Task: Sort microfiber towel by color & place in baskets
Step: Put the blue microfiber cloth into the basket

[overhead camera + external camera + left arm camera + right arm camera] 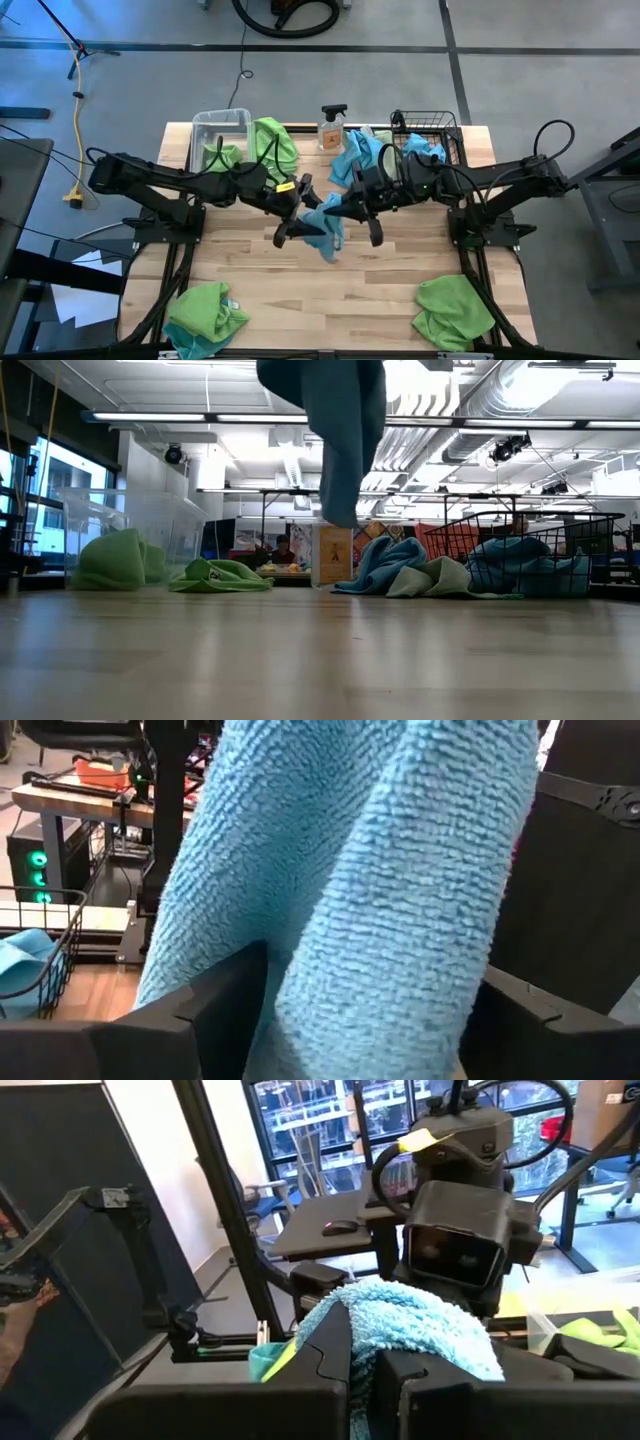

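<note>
Right wrist view: right fingers (362, 1365) clamp blue towel (410, 1325) (lifted) | left fingers (230, 1010) wide, flanking it

The floor (520, 60) around the wooden table (400, 290) is grey and smooth, crossed by dark seams. A yellow cable (78, 130) runs along it, and a coiled black hose (285, 15) lies near the far edge. From table height, the room behind is bright: a white ceiling (450, 400) carries long strip lights (200, 417) and round silver ducts (480, 405). A window (45, 485) lets in daylight. Farther back stand desks (300, 495) and a seated person (287, 550).
</note>
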`<state>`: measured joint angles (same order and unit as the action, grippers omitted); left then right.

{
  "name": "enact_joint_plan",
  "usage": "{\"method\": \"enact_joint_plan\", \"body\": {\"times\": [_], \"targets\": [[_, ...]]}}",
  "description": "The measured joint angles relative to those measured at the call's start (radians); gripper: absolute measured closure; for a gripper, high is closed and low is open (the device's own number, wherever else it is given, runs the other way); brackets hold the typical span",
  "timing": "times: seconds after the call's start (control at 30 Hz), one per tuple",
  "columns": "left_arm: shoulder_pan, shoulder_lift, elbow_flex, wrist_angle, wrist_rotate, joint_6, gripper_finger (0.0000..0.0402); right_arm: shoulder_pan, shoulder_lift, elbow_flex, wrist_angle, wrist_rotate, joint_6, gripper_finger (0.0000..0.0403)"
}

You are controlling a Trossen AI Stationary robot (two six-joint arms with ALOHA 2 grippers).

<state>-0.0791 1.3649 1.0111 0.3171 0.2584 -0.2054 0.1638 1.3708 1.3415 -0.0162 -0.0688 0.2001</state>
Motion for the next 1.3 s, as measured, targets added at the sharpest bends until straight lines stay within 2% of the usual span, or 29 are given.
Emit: {"method": "enact_joint_plan", "body": {"times": [0.07, 0.13, 0.27, 0.33, 0.5, 0.63, 0.73, 0.87, 1.03, 1.1, 1.2, 1.3], "targets": [[0.000, -0.004, 0.000, -0.003, 0.000, 0.017, 0.0167, 0.000, 0.000, 0.000, 0.000, -0.007, 0.000, 0.0403], [0.000, -0.006, 0.000, -0.013, -0.001, 0.037, 0.0209, 0.000, 0.000, 0.000, 0.005, -0.008, 0.004, 0.0403], [0.000, -0.005, 0.000, -0.067, -0.024, 0.059, 0.0345, 0.000, 0.000, 0.000, 0.045, -0.013, 0.069, 0.0403], [0.000, -0.005, 0.000, -0.074, -0.028, 0.060, 0.0385, 0.000, 0.000, 0.000, 0.040, -0.011, 0.098, 0.0402], [0.011, -0.011, 0.000, -0.080, -0.059, 0.051, 0.0398, -0.004, 0.000, 0.000, 0.036, 0.025, 0.198, 0.0375], [0.048, -0.056, 0.000, -0.132, -0.061, 0.034, 0.0400, -0.007, -0.010, 0.000, 0.031, 0.027, 0.265, 0.0307], [0.083, -0.118, 0.000, -0.216, -0.062, 0.031, 0.0401, -0.007, -0.038, 0.000, -0.014, 0.037, 0.246, 0.0250], [0.148, -0.205, 0.001, -0.349, -0.063, -0.055, 0.0401, -0.007, -0.089, 0.000, -0.120, 0.131, 0.196, 0.0193], [0.220, -0.270, 0.001, -0.487, -0.067, -0.208, 0.0401, -0.007, -0.135, 0.000, -0.259, 0.237, 0.148, 0.0175], [0.237, -0.287, 0.001, -0.531, -0.103, -0.218, 0.0401, -0.007, -0.138, 0.000, -0.288, 0.241, 0.153, 0.0175], [0.245, -0.307, 0.001, -0.580, -0.213, -0.198, 0.0401, -0.001, -0.136, 0.000, -0.319, 0.230, 0.157, 0.0174], [0.244, -0.318, 0.007, -0.589, -0.242, -0.154, 0.0401, 0.003, -0.122, 0.000, -0.348, 0.224, 0.128, 0.0174]]}}
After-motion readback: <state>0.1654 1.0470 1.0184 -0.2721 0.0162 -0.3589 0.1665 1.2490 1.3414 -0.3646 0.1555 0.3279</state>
